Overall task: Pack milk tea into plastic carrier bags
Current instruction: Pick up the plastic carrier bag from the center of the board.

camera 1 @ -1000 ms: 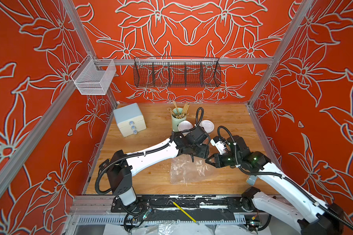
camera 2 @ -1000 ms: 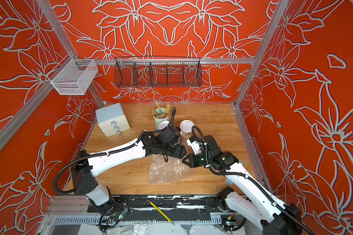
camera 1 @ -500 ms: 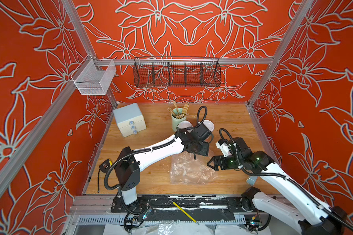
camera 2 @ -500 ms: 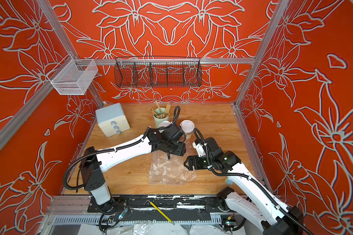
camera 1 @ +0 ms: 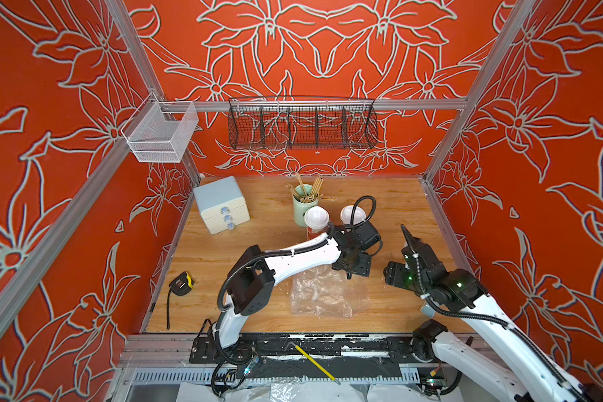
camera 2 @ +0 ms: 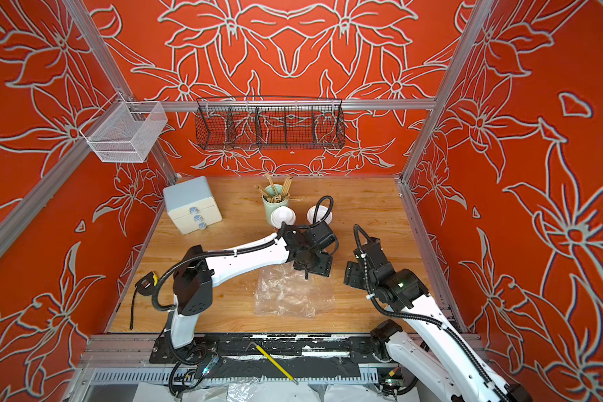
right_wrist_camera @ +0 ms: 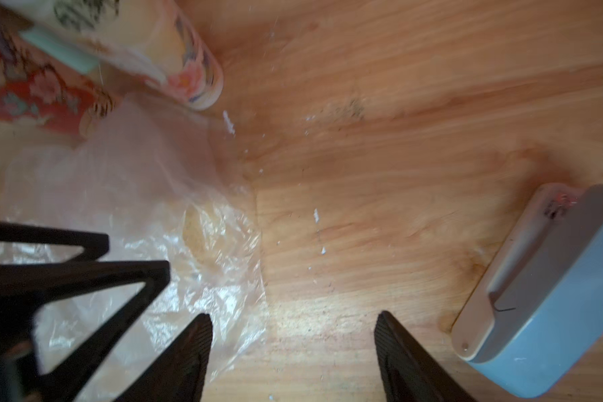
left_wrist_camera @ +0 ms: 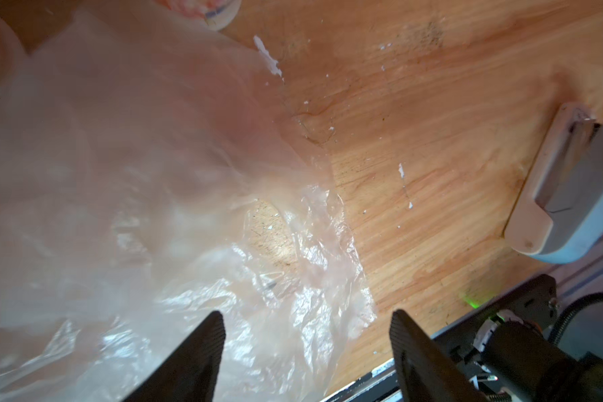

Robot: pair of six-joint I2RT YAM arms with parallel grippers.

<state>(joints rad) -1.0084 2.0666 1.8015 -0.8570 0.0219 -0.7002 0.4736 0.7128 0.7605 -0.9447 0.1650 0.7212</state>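
Note:
The clear crinkled plastic carrier bag [camera 1: 322, 292] [camera 2: 289, 292] lies flat on the wooden table, in front of the cups. The milk tea stands behind it: a red cup [camera 1: 316, 217] [right_wrist_camera: 42, 101] and a cream cup [camera 1: 352, 214] [right_wrist_camera: 174, 62], both with white dome lids. My left gripper [camera 1: 354, 268] [left_wrist_camera: 307, 334] hangs open over the bag's far right corner [left_wrist_camera: 293, 264], nothing between its fingers. My right gripper [camera 1: 392, 275] [right_wrist_camera: 293, 334] is open over bare wood just right of the bag's edge [right_wrist_camera: 223, 278]. The left gripper's fingers [right_wrist_camera: 84, 278] show in the right wrist view.
A pale green holder of wooden sticks [camera 1: 302, 205] stands beside the red cup. A small drawer box [camera 1: 221, 205] is at the back left, a tape measure [camera 1: 181, 280] at the left edge. A pale blue and cream object [right_wrist_camera: 536, 313] [left_wrist_camera: 571, 209] lies right of the grippers.
My right gripper has drawn back to the right, off the bag, with its jaws wider apart. The left arm has shifted right and its gripper sits nearer the bag's far corner.

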